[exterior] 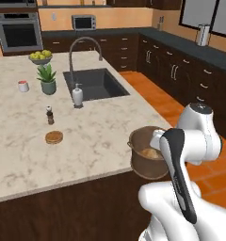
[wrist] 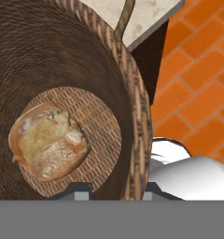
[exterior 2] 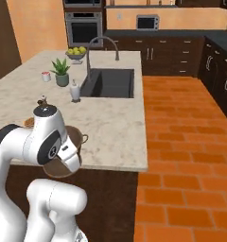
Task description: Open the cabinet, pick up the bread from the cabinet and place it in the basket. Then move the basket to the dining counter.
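The round brown woven basket (exterior: 144,162) sits at the near edge of the pale marbled dining counter (exterior: 100,136), close to its corner and partly past the edge. I cannot tell if it rests on the stone. The bread (wrist: 48,142), a pale tan lump, lies on the basket's floor (wrist: 100,135). My gripper (wrist: 116,189) is shut on the basket's wall, one fingertip inside and one outside. The arm covers most of the basket (exterior 2: 74,142). The cabinet is out of view.
On the counter (exterior 2: 115,127) are a dark sink (exterior: 98,82) with an arched tap (exterior: 82,47), a soap bottle (exterior: 77,95), a potted plant (exterior: 48,79), a fruit bowl (exterior: 41,57), a mug (exterior: 23,86), a pepper mill (exterior: 50,115) and a brown disc (exterior: 54,137). Orange tiled floor (exterior 2: 186,142) lies to the right.
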Robot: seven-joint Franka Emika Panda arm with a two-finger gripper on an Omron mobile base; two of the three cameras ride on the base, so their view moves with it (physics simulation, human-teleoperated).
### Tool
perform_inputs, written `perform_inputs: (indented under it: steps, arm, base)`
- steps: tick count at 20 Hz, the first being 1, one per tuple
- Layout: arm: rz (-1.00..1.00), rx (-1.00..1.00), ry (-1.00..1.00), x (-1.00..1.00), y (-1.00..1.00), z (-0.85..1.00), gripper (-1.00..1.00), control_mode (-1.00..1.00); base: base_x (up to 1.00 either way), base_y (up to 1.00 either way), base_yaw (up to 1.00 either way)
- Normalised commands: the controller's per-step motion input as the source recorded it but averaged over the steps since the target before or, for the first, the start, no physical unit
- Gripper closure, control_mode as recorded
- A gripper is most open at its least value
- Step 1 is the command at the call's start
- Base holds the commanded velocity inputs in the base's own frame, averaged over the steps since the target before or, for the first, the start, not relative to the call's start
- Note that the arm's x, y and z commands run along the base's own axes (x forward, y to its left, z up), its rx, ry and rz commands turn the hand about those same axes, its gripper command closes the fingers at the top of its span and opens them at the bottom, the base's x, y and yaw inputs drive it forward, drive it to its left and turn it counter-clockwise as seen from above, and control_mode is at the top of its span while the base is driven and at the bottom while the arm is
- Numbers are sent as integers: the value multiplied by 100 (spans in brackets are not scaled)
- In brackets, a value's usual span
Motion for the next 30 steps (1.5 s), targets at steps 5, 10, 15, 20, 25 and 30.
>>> perform_inputs:
  steps: [5,10,15,20,25,30]
  arm:
    - [0,0,0,0,0,0,100,100]
    - [0,0,0,0,0,0,100,100]
    - [0,0,0,0,0,0,100,100]
    - [0,0,0,0,0,0,100,100]
    - [0,0,0,0,0,0,100,100]
    - [0,0,0,0,0,0,100,100]
  base:
    - [4,100,10]
    - [9,100,8]
    - [50,100,3]
    - [40,100,0]
    - [35,75,0]
    - [37,18,0]
